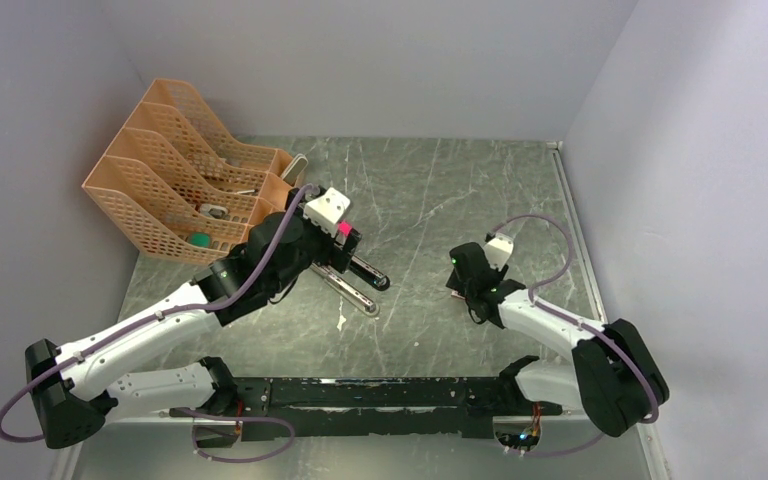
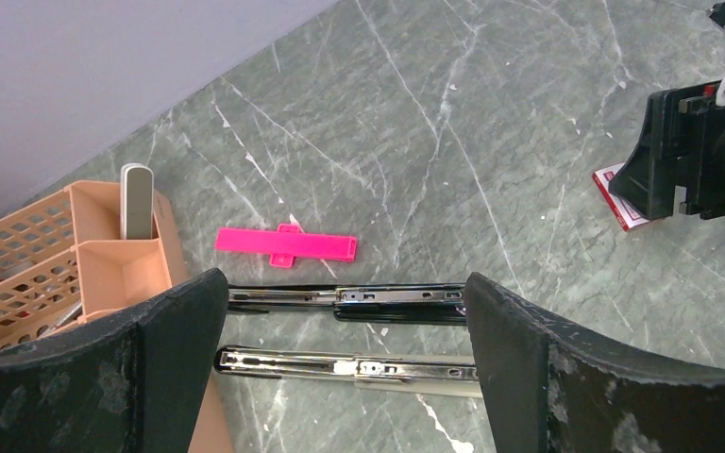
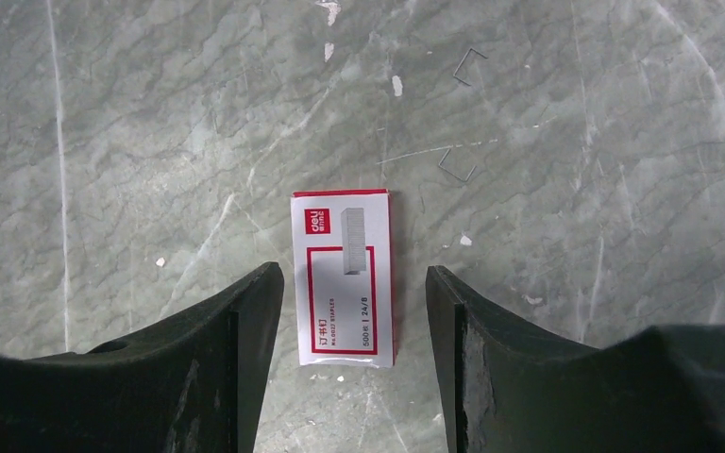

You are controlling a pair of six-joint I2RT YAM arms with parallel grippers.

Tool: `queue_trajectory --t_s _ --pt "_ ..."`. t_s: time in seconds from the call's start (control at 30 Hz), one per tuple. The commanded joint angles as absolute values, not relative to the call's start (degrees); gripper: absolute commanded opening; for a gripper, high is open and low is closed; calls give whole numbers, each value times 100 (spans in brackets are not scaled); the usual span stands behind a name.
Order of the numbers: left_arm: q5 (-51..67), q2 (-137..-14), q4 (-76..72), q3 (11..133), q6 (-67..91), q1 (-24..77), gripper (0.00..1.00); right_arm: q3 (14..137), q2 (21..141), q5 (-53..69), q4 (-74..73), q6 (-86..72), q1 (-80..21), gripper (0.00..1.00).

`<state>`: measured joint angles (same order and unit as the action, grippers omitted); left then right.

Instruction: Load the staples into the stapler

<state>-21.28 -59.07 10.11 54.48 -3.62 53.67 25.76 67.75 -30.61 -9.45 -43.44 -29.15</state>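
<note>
**A:** Stapler status?

**B:** Two staplers are hinged fully open and flat on the desk (image 1: 440, 190). They lie side by side: a black one and a white one, both with the silver rail facing up. The left end effector (image 2: 345, 311) hangs right over them, released, jaws spread wide, nothing in them.

**A:** Staples?

**B:** The staple box (image 3: 345, 278) lies flat on the desk, well apart to the staplers' right. It's white with a red border and a red "deli" logo. The side print reads like "500 | 24/8", rest too small to read. The right end effector (image 3: 351, 283) straddles it, released, with a gap on each side. Two loose staples (image 3: 456, 162) lie just past the box.

**A:** Other clutter?

**B:** A pink plastic piece (image 2: 286, 244) is near the black stapler, not touching. An orange mesh organiser (image 1: 170, 170) sits far left.
</note>
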Motion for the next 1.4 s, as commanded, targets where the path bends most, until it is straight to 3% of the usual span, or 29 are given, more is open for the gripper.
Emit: queue_trajectory --t_s 0.0,0.67,1.37 --pt "-2033 -5880 1084 5647 -343 5326 99 2614 6907 -2924 -648 -4208 -2856 61" --pt "-1929 -5902 1119 5652 -360 5326 99 2879 7598 -2807 -854 -3812 -2852 57" --pt "-1863 -5842 1117 5643 -369 5330 99 2991 7405 -2474 -1478 -3936 -2856 56"
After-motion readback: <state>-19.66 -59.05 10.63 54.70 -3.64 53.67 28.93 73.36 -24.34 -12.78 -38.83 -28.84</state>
